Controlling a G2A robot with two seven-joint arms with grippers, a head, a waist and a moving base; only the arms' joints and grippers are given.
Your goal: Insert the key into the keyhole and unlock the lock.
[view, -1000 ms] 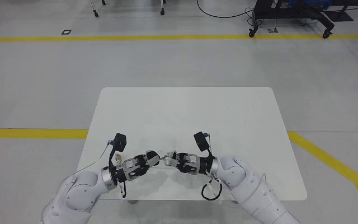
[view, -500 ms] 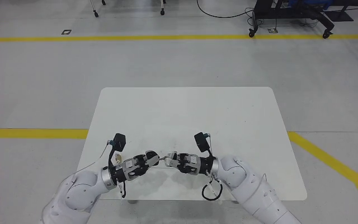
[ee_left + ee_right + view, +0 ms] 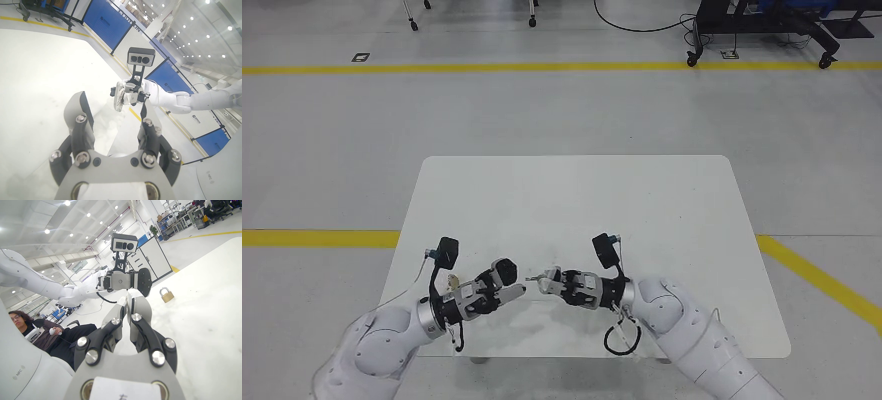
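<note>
White table (image 3: pixel 662 200), left gripper (image 3: pixel 113 98) held level above its front part with fingers spread wide, right gripper (image 3: pixel 127 296) facing it tip to tip with fingers pressed together, and the little brass padlock (image 3: pixel 167 294) sitting on the tabletop nearby.

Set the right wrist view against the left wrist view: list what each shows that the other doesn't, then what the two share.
Right wrist view, not the left: a brass padlock on the table, apart from both end effectors.

Left wrist view, not the right: the left end effector seen from behind, its fingers spread wide with nothing between them.

Both: the white table, the left end effector (side-on in the right wrist view) and the right end effector, closed in each.
</note>
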